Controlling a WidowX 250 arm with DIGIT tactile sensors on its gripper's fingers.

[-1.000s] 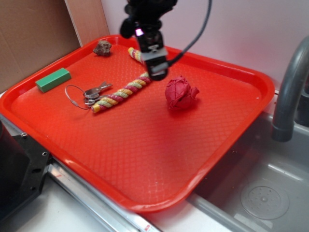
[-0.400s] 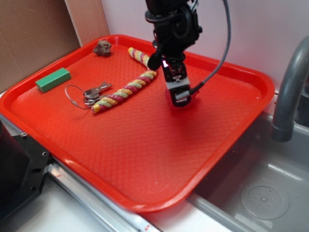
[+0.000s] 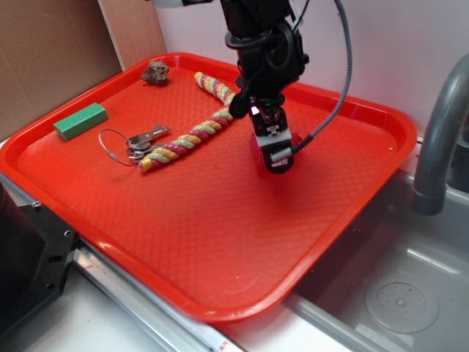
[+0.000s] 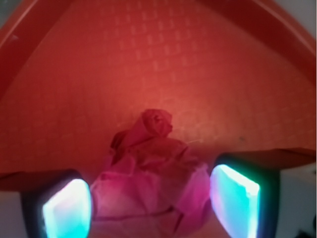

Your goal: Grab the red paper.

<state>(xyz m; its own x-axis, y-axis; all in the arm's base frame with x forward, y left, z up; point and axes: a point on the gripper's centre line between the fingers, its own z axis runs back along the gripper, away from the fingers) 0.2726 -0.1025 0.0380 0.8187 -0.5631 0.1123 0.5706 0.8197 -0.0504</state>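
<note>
gripper is down over the red paper, which sits on the tray right of centre, near the far-right rim, close to the rope's bend, well apart from the keys, green block and the small brown lump. wrist view: fingers spread wide, one pad each side of the wad, paper between them w/ small gaps both sides; not clamped yet, no contact i can confirm. exterior view hides most of the wad behind the gripper, so depth of the straddle is unclear. risks, as judged: 1) wad is light and creased, so if one pad touches first it may get nudged sideways and roll out of the gap. 2) if tips are too high, closing would pinch only the top folds, and a loose flap may tear or slip on lift. 3) if too low, tips could scrape the textured tray floor. 4) soft paper compresses, so grip may feel firm yet hold poorly. wad looks roughly centred btwn the pads, which lowers risk 1.
</note>
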